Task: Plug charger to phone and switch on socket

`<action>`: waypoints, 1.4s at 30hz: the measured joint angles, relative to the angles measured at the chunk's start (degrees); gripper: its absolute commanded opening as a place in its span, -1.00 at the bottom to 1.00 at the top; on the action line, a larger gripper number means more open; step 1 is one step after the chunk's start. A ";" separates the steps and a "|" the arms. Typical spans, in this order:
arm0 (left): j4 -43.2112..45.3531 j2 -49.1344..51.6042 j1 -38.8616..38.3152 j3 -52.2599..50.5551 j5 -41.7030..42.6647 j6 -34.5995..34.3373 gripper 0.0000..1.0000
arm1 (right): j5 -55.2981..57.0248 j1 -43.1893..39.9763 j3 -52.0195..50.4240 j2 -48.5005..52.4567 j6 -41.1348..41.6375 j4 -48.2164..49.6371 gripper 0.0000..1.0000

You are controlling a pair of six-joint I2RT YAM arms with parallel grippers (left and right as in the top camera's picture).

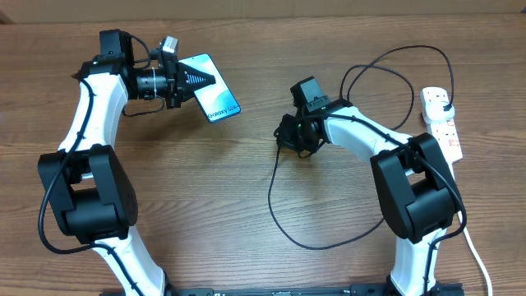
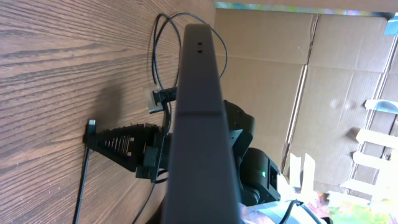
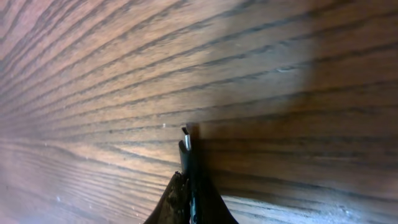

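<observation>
My left gripper (image 1: 205, 80) is shut on the phone (image 1: 216, 97), held off the table with its light blue "Galaxy" screen tilted up. In the left wrist view the phone (image 2: 199, 112) shows edge-on, with its dark frame toward the camera. My right gripper (image 1: 285, 136) is shut on the connector end of the black charger cable (image 1: 283, 222). It is to the right of the phone and apart from it. The right wrist view shows the metal tip (image 3: 186, 140) sticking out of the shut fingers (image 3: 189, 190) close above the wood. The charger's white plug (image 1: 441, 100) sits in the white socket strip (image 1: 448, 131) at the far right.
The charger cable loops over the table between my right arm and the front edge, and again behind it toward the strip. The strip's thick white cord (image 1: 477, 255) runs down the right side. Cardboard boxes (image 2: 311, 74) stand beyond the table.
</observation>
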 measured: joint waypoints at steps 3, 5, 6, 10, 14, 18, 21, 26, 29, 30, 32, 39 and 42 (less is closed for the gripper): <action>0.00 0.00 0.00 0.00 0.02 0.00 -0.92 | -1.64 -0.44 -0.55 -0.90 -3.56 -0.13 -0.92; -0.02 0.00 0.00 0.00 0.00 0.00 -0.92 | -3.56 -0.76 -1.01 -2.84 -6.97 -0.28 -0.92; -0.02 0.00 0.00 0.00 0.02 0.00 -0.92 | -4.46 -0.79 -1.05 -3.96 -8.39 -0.48 -0.92; -0.04 0.00 0.00 0.00 0.02 0.00 -0.92 | -10.38 -0.90 -1.05 -12.52 -15.72 -2.45 -0.92; -0.22 0.00 0.00 0.00 1.33 1.84 -0.92 | -14.86 -0.90 -1.05 -19.30 -19.12 -4.94 -0.92; -1.07 0.00 0.00 0.00 4.85 5.99 -0.91 | -20.61 -0.90 -1.05 -22.49 -22.93 -8.59 -0.92; -2.60 0.00 0.00 0.00 6.91 9.55 -0.92 | -25.00 -0.90 -1.05 -22.75 -26.18 -11.89 -0.92; -5.29 0.00 -0.15 0.00 9.18 16.31 -0.92 | -35.17 -0.74 -4.02 -22.84 -30.40 -9.20 -0.92; -6.91 0.00 -0.83 0.00 9.66 20.13 -0.91 | -41.09 -0.74 -7.82 -22.84 -31.50 -4.72 -0.92; -7.17 0.00 -1.22 0.00 9.79 21.07 -0.91 | -42.58 -0.72 -8.87 -22.84 -31.65 -3.52 -0.92; -7.45 0.00 -2.27 0.00 10.12 22.62 -0.91 | -44.63 -0.74 -10.32 -22.84 -31.65 -1.92 -0.92; -7.48 0.00 -7.08 0.00 10.45 25.27 -0.91 | -47.80 -0.74 -10.91 -22.84 -30.93 -1.05 -0.92; -7.50 0.00 -8.63 0.00 10.51 25.73 -0.92 | -48.09 -0.74 -10.91 -22.84 -30.53 -1.03 -0.92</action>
